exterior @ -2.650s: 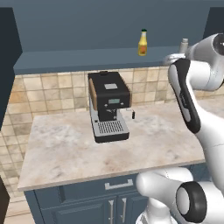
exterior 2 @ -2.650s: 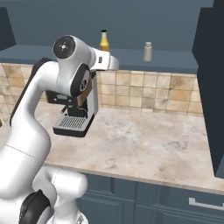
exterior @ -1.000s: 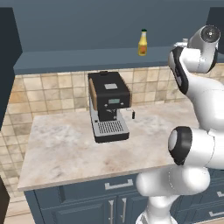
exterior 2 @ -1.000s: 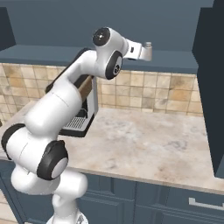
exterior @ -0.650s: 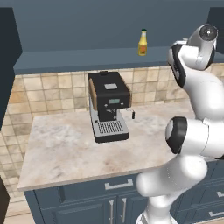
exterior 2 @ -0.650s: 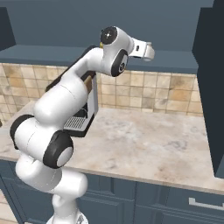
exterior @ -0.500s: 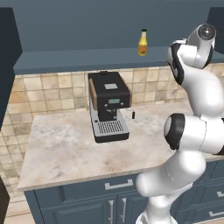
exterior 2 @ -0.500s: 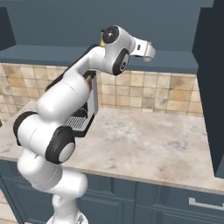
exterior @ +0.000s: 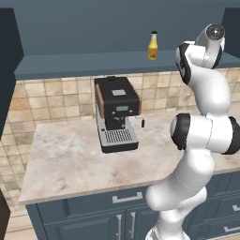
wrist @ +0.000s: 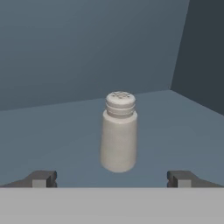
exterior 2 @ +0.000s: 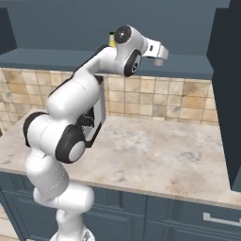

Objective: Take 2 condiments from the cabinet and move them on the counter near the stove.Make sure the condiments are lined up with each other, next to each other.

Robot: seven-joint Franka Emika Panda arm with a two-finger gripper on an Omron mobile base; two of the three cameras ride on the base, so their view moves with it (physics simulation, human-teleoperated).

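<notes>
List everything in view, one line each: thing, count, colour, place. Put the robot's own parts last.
shaker: one, grey-white with a ridged lid, upright on the cabinet shelf, ahead of the end effector and centred between its fingertips.
bottle: one, yellow-orange with a green cap, upright on the same shelf, left of the arm in the left base view.
cabinet: one, dark blue, on the wall above the tiles.
coffee machine: one, black, on the counter against the tiled wall.
counter: one, beige marbled, over dark blue cupboards.
arm: one, white with dark joints, raised to shelf height.
end effector: one, dark fingertips, open, short of the shaker.
</notes>
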